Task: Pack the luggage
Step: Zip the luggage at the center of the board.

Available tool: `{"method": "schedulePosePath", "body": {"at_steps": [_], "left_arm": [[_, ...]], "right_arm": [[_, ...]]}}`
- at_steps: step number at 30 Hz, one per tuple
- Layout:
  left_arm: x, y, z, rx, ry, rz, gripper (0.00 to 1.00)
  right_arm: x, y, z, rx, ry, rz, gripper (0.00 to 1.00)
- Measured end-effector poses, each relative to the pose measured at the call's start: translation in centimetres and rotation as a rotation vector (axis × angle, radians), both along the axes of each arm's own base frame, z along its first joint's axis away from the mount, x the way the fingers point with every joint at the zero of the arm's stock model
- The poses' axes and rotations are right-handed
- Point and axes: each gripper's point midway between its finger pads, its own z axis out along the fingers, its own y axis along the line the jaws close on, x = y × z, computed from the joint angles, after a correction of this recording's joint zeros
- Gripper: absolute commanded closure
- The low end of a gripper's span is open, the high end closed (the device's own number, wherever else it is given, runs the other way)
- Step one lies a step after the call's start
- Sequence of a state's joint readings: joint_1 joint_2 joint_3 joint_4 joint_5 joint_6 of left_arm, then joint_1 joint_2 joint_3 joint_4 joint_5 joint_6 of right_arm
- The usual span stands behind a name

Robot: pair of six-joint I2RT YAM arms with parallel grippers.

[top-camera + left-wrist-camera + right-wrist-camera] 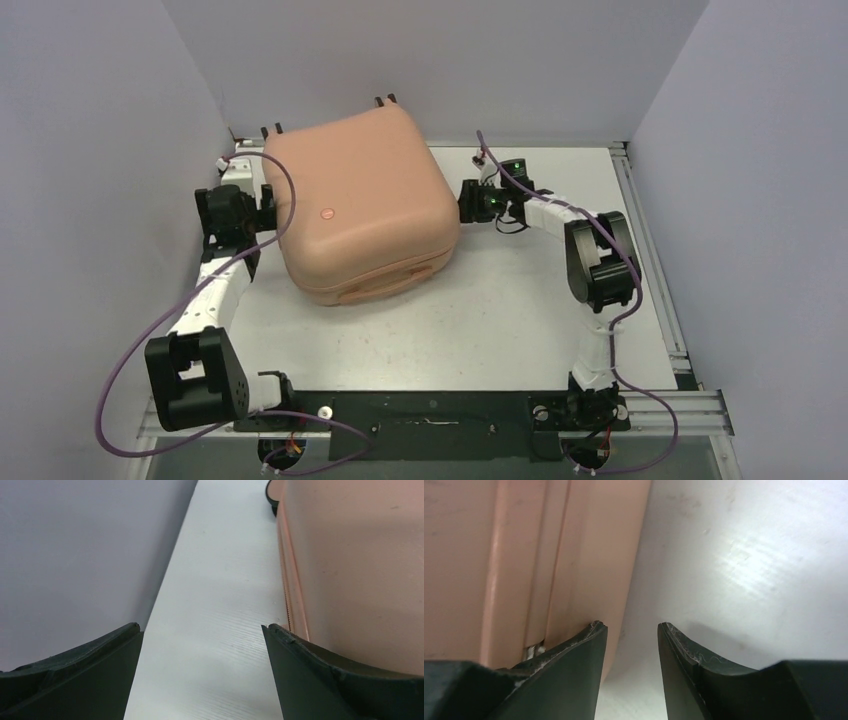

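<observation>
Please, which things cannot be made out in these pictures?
- Inside of the luggage: every view, hidden by its closed shell.
- Round logo: top view, too small to read.
- Wheels: top view, mostly behind the shell.
- Right gripper: top view, fingertips too dark to separate.

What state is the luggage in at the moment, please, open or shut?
Shut: the luggage lies flat with both peach shells meeting along the side seam, and no lining shows.
</observation>
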State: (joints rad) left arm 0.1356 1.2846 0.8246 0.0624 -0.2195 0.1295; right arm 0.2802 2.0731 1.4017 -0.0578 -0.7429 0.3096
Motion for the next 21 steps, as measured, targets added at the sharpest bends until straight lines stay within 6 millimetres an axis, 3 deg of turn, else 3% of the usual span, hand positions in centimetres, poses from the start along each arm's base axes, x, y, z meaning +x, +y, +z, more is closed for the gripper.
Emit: {"method": "schedulePosePath", "body": {"at_steps": [5, 7, 11, 21], "left_arm": [[0.9, 1.5, -0.2, 0.028, 0.023, 0.039, 0.04], [1.4, 1.6, -0.4, 0.033, 0.033, 0.036, 0.04], [2.3, 1.6, -1.2, 0.027, 0.056, 0.016, 0.04], [7.1, -0.1, -4.0, -0.053, 0.127, -0.097, 0.04]], "right_arm": [[-3.4, 0.0, 1.2, -0.036, -0.008, 0.058, 0.53], [-4.0, -0.4, 2.0, -0.030, -0.014, 0.070, 0.47], [-4.1, -2.4, 3.1, -0.007, -0.046, 0.115, 0.33], [-2.8, -4.4, 4.4, -0.068, -0.209, 0.253, 0.33]]}}
